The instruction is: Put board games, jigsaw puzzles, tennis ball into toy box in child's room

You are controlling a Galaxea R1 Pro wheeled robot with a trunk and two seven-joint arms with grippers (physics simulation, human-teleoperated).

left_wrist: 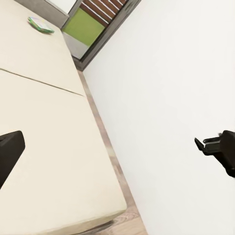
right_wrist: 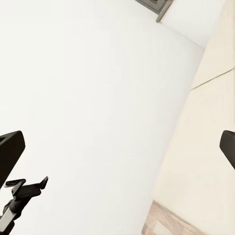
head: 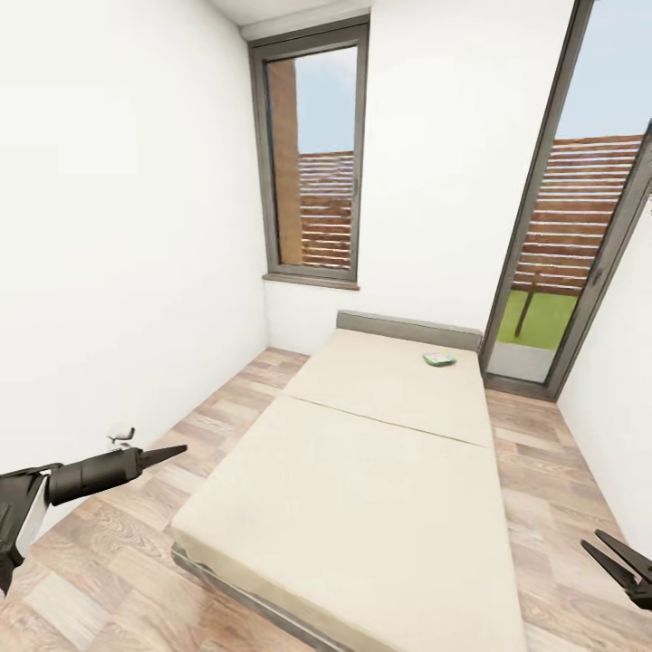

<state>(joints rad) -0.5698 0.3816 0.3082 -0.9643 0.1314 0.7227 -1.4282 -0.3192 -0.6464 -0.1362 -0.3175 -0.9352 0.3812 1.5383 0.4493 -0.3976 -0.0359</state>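
In front of the robot is a big tan bed point(head: 362, 489) on a wood floor point(head: 100, 561). Far up the bed, near the grey headboard point(head: 407, 328), lies one flat green board game point(head: 439, 359). It looks small from here. A tall window point(head: 312, 154) is in the back wall, and a glass door point(head: 580, 226) is on the right side. The left hand point(head: 167, 451) hangs over the floor beside the bed. Its fingers are spread wide apart, and it holds nothing. The right hand point(head: 616, 554) is low on the other side with its two fingers spread apart, and it holds nothing too.
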